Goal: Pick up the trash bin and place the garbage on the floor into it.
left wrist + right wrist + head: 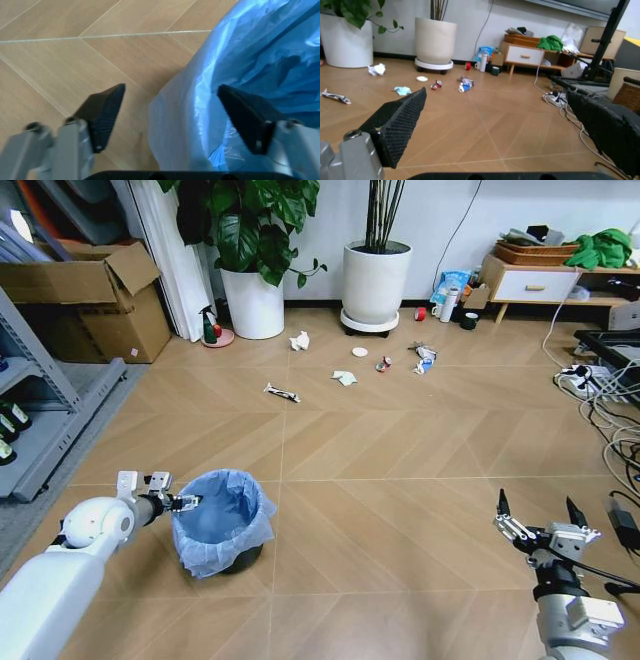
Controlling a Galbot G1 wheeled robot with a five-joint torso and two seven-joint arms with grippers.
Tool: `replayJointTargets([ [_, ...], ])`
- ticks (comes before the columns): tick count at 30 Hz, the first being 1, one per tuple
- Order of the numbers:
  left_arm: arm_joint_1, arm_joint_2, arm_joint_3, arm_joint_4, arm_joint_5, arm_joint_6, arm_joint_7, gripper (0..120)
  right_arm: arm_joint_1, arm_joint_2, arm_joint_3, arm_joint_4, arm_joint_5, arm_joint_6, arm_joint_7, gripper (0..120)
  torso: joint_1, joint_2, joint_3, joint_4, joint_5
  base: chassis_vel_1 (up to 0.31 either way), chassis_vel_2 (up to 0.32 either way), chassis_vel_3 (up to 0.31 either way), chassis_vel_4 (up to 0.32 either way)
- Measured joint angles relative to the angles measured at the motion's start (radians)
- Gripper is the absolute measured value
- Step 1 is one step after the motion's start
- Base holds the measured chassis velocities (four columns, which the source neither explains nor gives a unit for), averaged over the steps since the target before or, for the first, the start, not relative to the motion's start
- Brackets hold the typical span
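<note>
The trash bin (222,520), dark with a crinkled light-blue bag (260,56) over its rim, stands on the floor at the near left. My left gripper (190,502) (172,112) is open and straddles the bin's left rim, one finger (102,112) outside and the other inside. The garbage lies farther off: a white tissue (299,340) (376,69), a white lid (360,352) (422,78), a crushed can (384,364) (436,84), blue-white wrappers (424,358) (465,84), another crumpled piece (345,378) and a stick-like wrapper (281,392) (335,96). My right gripper (540,515) (505,123) hangs open at the near right, holding nothing.
Two white plant pots (253,302) (376,280) stand along the back wall. A cardboard box (100,300) and a metal shelf (40,410) line the left side. Cables and a power strip (600,390) lie at the right, below a low cabinet (530,280). Bare floor separates the bin from the litter.
</note>
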Motion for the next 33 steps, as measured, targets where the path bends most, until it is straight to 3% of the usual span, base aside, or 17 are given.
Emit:
replayJointTargets([
  [3,-0.004,0.001,0.004,0.006,0.008,-0.001,0.011,58,0.001,0.001,0.001,-0.003,-0.001,0.004,-0.001,100,0.000,0.000,0.000,-0.0001,0.0000,0.000,0.000,0.000,0.000],
  [5,-0.004,0.002,0.005,0.007,0.010,-0.001,0.013,57,0.001,0.000,0.002,-0.003,-0.001,0.005,-0.002,100,0.000,0.000,0.000,-0.0001,0.0001,0.000,0.000,0.000,0.000],
  [8,-0.007,0.002,0.011,0.017,0.031,-0.001,0.032,40,0.000,-0.001,0.005,-0.003,-0.001,0.007,-0.003,100,0.000,0.000,0.000,-0.0001,-0.0001,0.000,0.000,0.000,0.000],
  [16,-0.006,0.006,0.014,0.018,0.047,-0.002,0.052,17,0.001,0.004,0.005,-0.005,-0.001,0.009,-0.005,100,0.000,0.000,0.000,-0.0001,0.0000,0.000,0.000,0.000,0.000],
  [19,-0.005,0.006,0.013,0.018,0.052,-0.002,0.057,1,0.002,0.005,0.005,-0.005,-0.001,0.009,-0.006,100,0.000,0.000,0.000,-0.0001,0.0000,0.000,0.000,0.000,0.000],
  [33,0.033,-0.001,-0.033,-0.031,0.013,-0.002,0.018,0,0.005,-0.001,0.015,0.007,0.014,-0.009,0.005,100,0.000,0.000,0.000,0.0000,-0.0001,0.000,0.000,0.000,0.000],
])
